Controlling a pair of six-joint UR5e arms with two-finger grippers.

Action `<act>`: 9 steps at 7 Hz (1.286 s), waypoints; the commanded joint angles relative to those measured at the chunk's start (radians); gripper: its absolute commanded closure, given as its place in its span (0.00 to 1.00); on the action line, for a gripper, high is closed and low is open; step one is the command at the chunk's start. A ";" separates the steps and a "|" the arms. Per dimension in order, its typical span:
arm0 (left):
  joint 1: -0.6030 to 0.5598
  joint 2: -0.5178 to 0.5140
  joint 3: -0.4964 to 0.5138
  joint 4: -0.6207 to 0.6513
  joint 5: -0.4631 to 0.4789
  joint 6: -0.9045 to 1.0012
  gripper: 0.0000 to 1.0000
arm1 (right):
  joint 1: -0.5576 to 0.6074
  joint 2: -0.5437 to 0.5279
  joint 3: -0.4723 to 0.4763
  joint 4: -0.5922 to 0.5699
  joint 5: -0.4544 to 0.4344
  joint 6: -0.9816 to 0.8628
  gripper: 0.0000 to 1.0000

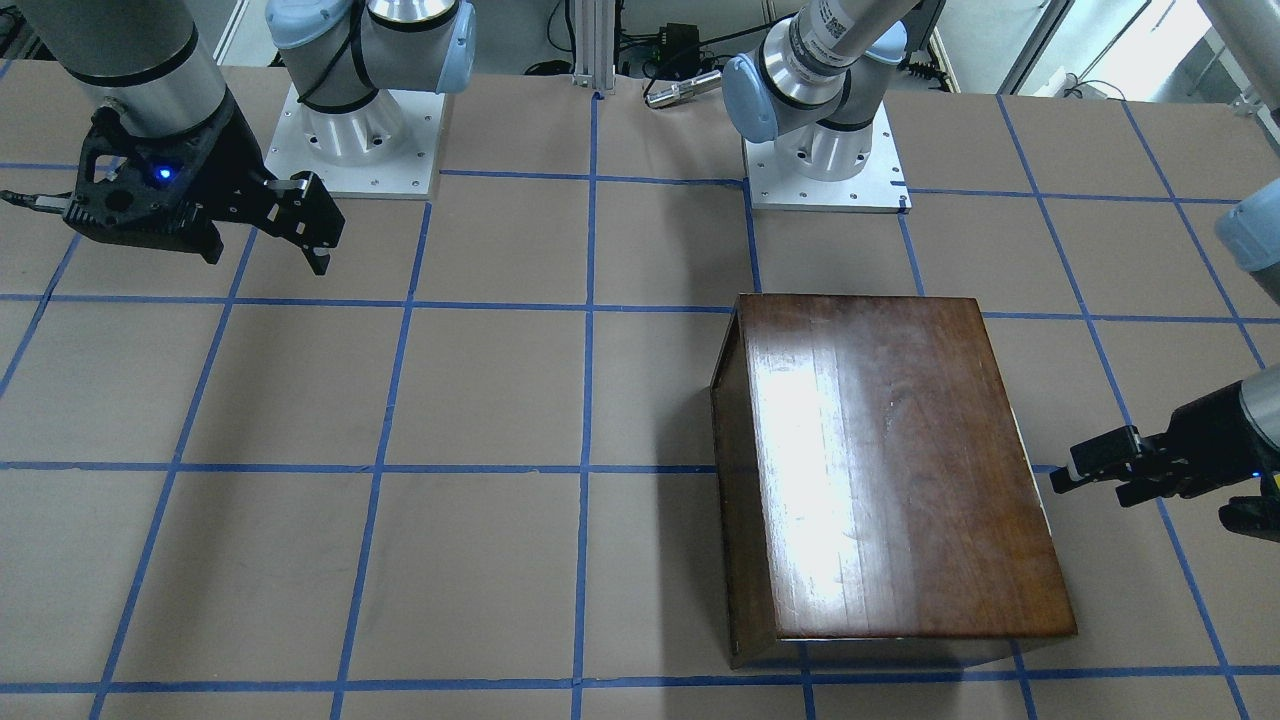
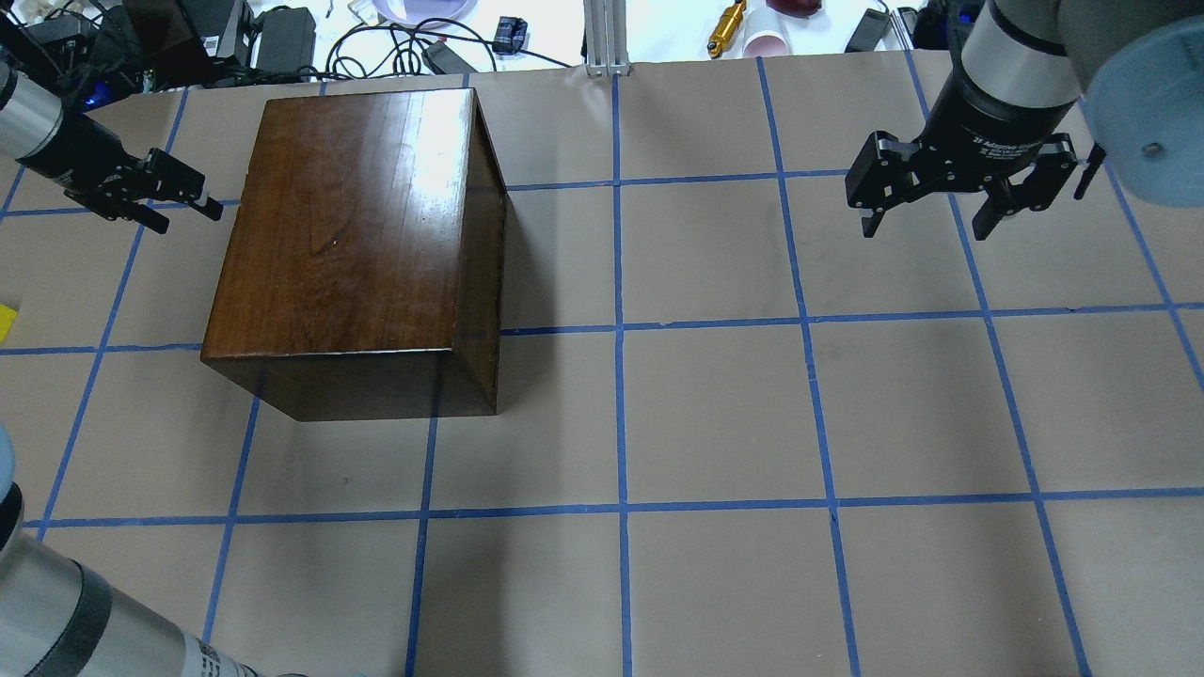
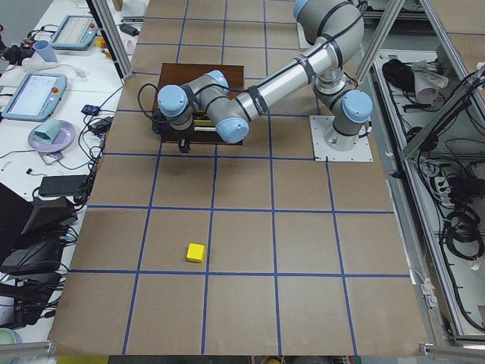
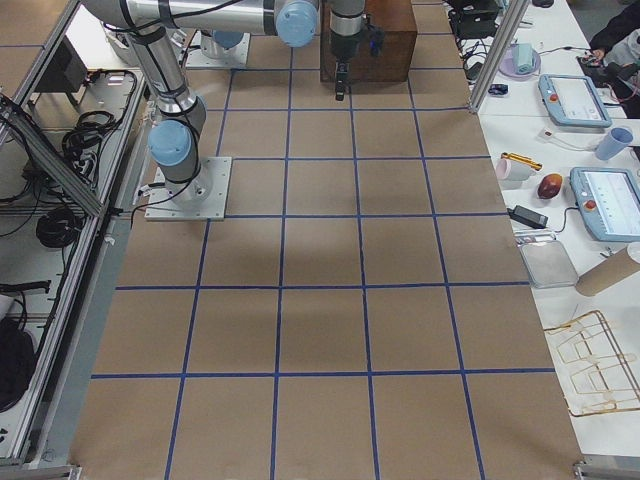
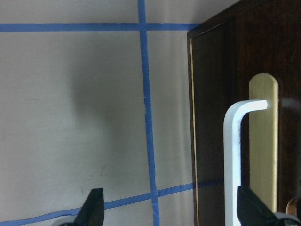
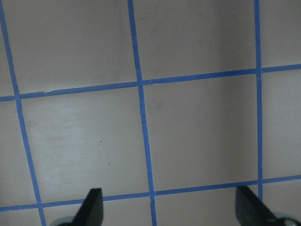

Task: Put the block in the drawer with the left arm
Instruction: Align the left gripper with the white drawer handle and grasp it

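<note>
The yellow block (image 3: 195,252) lies on the table well apart from the box, nearer the exterior left camera; only a sliver of it shows at the overhead view's left edge (image 2: 6,322). The glossy dark-brown box (image 2: 357,226) stands with its drawer (image 5: 211,117) shut, its metal pull (image 5: 233,155) facing my left gripper. My left gripper (image 2: 193,212) is open and empty, level with the drawer front and a short way from the pull; one of its fingertips (image 5: 251,207) sits just above the pull. My right gripper (image 2: 926,230) is open and empty, far off above the table.
Both arm bases (image 1: 350,140) stand on white plates at the table's robot side. Cables, pendants and small items (image 2: 395,38) lie past the table's far edge. Blue tape lines (image 2: 621,329) grid the brown table.
</note>
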 commanded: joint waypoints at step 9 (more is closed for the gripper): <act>-0.005 -0.026 -0.032 -0.007 -0.036 0.042 0.00 | 0.000 0.000 0.000 0.000 0.000 0.000 0.00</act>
